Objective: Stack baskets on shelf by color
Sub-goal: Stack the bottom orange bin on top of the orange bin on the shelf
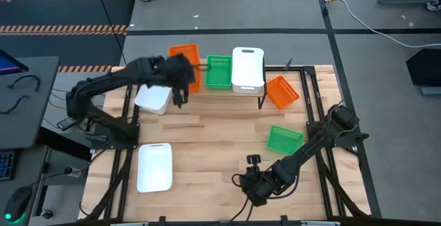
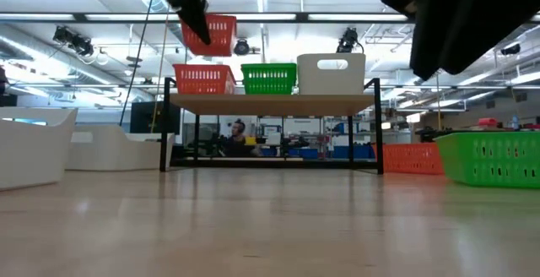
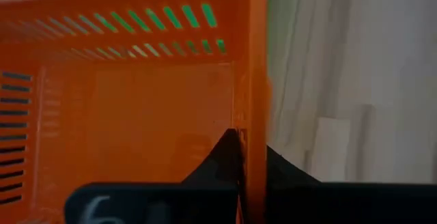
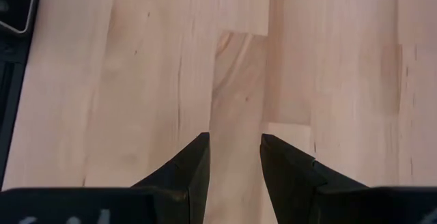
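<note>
Left jaws [image 3: 239, 157] shut on side wall of orange basket [image 3: 136, 108], one finger inside, one outside. Held basket [image 2: 208, 35] lifted clear above second orange basket [image 2: 203, 79] sitting on shelf [image 2: 270, 103]; not touching it in low view. From above, left gripper [image 1: 180, 81] at about 11 o'clock on tabletop [image 1: 207, 143], over left end of shelf.

On shelf, in a row: orange basket, green basket [image 2: 269, 78], white basket [image 2: 332, 73]; green and white side by side, close. Same row from above: green [image 1: 218, 72], white [image 1: 247, 68].

On tabletop:
- white basket [image 1: 153, 99] at 10 o'clock, just beside left arm, partly hidden by it
- white basket [image 1: 154, 167] at 8 o'clock, well apart from shelf
- orange basket [image 1: 282, 91] at 2 o'clock, turned at an angle, near shelf's right end
- green basket [image 1: 284, 140] at 3 o'clock, also at an angle

Right jaws [image 4: 234, 157] parted a little, holding nothing, bare wood between fingers. Right gripper [image 1: 256, 185] low at 5 o'clock, idle.
</note>
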`<state>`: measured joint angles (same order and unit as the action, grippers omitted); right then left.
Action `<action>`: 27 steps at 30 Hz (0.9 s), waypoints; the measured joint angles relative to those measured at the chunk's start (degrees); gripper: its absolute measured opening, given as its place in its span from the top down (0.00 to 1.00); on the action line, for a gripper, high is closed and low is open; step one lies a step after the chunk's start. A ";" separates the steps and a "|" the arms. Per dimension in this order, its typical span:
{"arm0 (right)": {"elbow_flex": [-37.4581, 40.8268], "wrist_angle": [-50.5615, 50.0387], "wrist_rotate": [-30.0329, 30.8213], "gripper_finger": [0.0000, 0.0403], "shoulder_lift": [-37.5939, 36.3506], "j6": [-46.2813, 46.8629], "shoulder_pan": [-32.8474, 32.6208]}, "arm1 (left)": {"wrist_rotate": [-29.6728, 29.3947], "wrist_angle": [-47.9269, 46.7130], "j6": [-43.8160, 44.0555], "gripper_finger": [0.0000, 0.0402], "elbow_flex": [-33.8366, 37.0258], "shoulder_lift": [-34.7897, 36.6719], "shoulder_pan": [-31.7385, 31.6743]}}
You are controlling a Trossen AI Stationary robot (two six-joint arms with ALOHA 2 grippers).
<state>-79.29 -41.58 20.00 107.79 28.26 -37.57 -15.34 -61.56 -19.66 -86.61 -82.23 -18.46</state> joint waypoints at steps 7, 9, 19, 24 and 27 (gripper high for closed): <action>0.00 -0.37 -0.19 0.67 0.00 -1.85 0.87 | 10.10 -0.89 -4.93 0.99 0.01 -0.33 -6.63; 0.00 -0.97 -0.16 0.67 0.00 -1.76 1.21 | 11.30 -1.37 -6.33 0.99 0.02 -0.33 -7.02; 0.00 -2.58 -0.21 0.67 0.00 0.23 2.63 | 13.80 -2.44 -6.48 0.99 2.46 -1.08 -7.21; -0.02 -2.75 -0.66 0.67 0.00 1.16 2.41 | 11.99 -1.27 -5.33 0.96 5.45 -1.41 -7.11; -0.02 -2.95 -0.72 0.67 0.00 1.76 2.35 | 10.92 1.29 -4.92 0.90 5.46 -1.41 -6.63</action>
<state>-79.31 -44.53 19.28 107.79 30.02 -35.22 -4.43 -60.26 -24.58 -81.14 -83.64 -25.09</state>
